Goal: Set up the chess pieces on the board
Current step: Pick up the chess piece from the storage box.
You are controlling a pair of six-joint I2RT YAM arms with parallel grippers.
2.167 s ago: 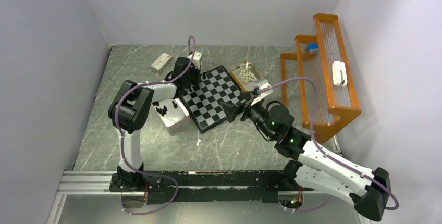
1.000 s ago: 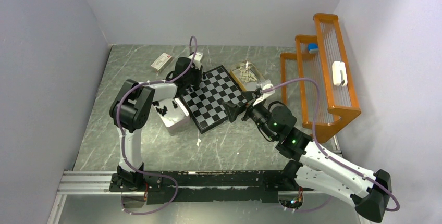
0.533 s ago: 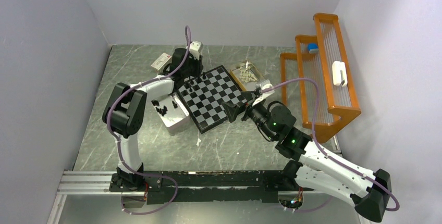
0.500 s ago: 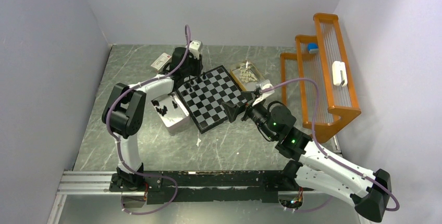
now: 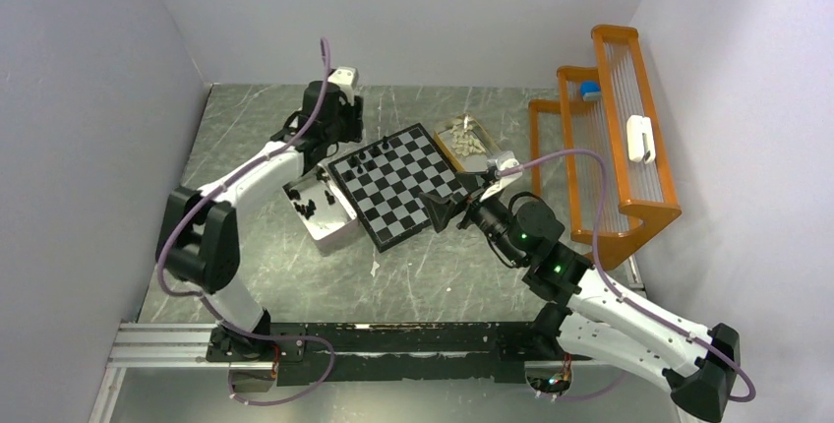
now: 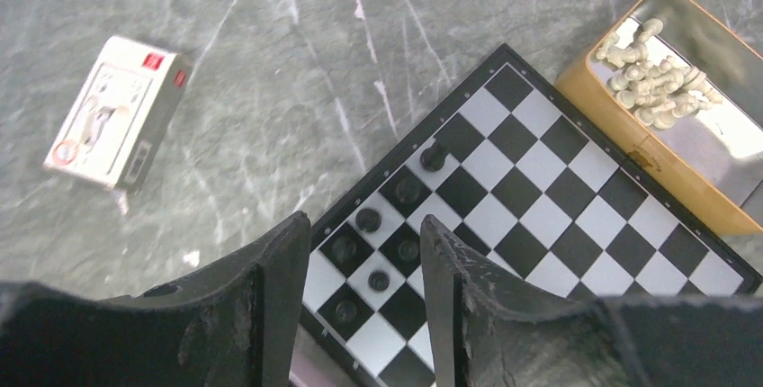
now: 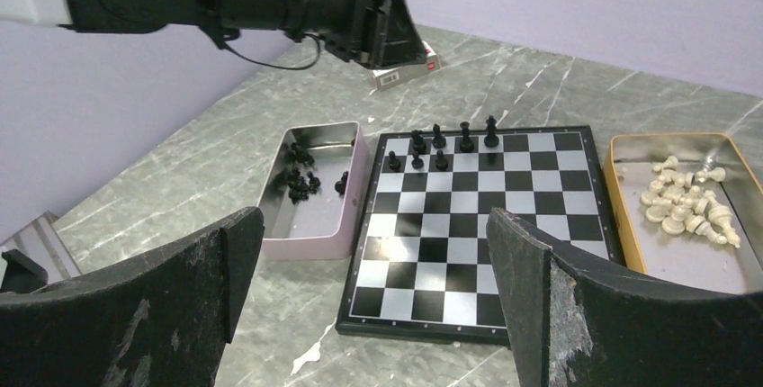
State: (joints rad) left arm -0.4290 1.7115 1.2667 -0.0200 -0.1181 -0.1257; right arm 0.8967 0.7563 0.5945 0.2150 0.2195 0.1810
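1. The left gripper (image 6: 363, 252) hangs over the far left corner of the board (image 5: 398, 185), fingers parted, nothing between them;
2. the right gripper (image 7: 373, 225), spread wide and empty, faces the board's near right side;
3. seven black chess pieces (image 7: 465, 138) stand on that corner; others lie in the box (image 7: 306, 245) to the board's left; cream pieces (image 7: 684, 202) lie in the tan tray (image 7: 619, 216) far right.

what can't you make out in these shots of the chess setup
Left wrist view: the tiny black chess pieces on the black-and-pale checked board show only their tops, so kinds are unclear.
Same view: the left fingers hide the board's near edge.
Right wrist view: heaped black pieces in the silver rectangular tin overlap; no count.
Top view: the right fingers cover part of the board's edge.
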